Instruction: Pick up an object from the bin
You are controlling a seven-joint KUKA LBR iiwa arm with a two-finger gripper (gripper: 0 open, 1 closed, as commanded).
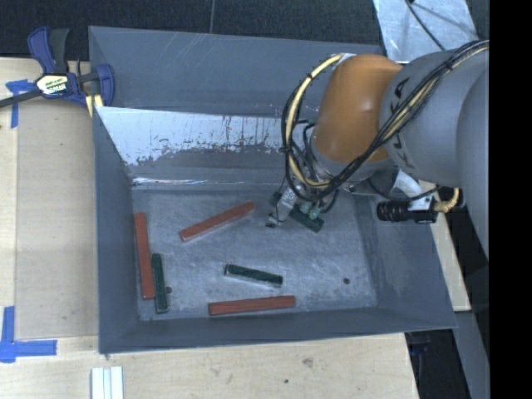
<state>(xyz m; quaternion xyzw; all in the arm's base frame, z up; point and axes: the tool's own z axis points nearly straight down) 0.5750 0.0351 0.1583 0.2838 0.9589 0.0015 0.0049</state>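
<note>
Near wall: long flat red-brown stick [251,306] lying along it on the floor of the grey metal bin [116,223]. Just behind it, a shorter dark green stick [253,275], slightly tilted. Left side: second red-brown stick [144,254] running along the left wall, with a second dark green stick [159,283] touching its near end. Mid-floor: third red-brown stick [218,222], slanted, right end pointing at the gripper [291,213] and near it. Gripper is low over the floor towards the far wall, under the orange wrist cover [353,106]. Can't tell how wide it is or whether it has hold of anything.
</note>
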